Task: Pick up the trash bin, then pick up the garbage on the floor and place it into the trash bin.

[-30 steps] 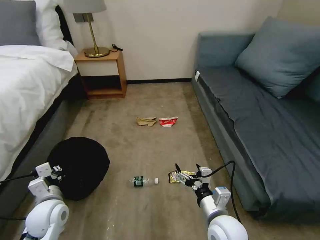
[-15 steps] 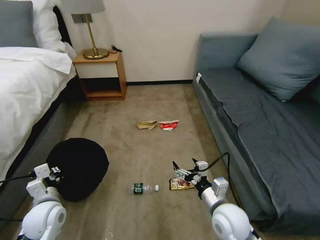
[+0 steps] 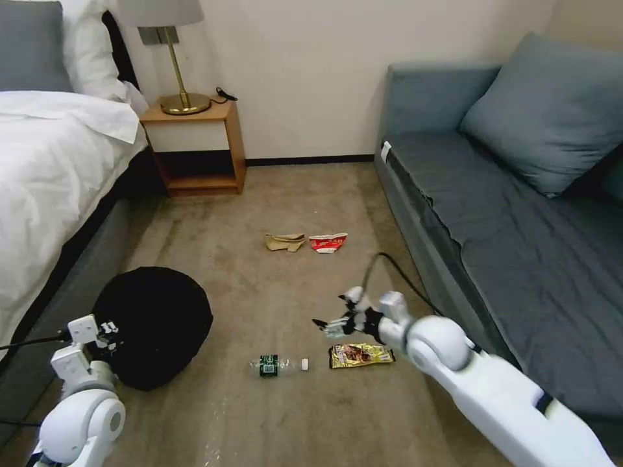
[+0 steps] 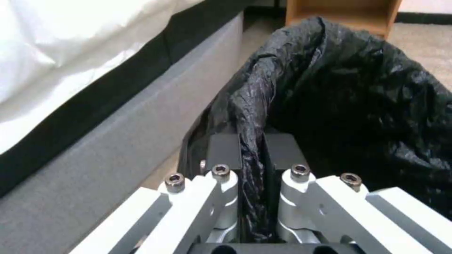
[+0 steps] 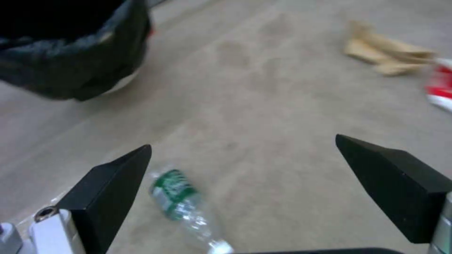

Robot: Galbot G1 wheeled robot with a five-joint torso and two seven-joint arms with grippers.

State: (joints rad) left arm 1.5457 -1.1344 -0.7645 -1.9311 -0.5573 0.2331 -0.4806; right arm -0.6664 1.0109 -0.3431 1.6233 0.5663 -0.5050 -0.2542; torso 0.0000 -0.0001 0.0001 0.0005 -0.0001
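So our left gripper (image 4: 252, 155) has its fingers pinched tight on the rim of the trash bin (image 3: 156, 324), black bag (image 4: 367, 106) and all, down beside the bed (image 3: 52, 168). Our right gripper (image 3: 334, 318) hangs spread wide with nothing in it, well above the carpet (image 3: 272, 415), near the snack wrapper (image 3: 360, 354) and the bottle (image 3: 279, 366). The brown paper (image 3: 284, 242) and red-white cup (image 3: 328, 242) lie side by side farther off toward the nightstand (image 3: 195, 146).

Head camera overlooks floor; wrist cameras close, sharing trash bin (image 3: 152, 324).
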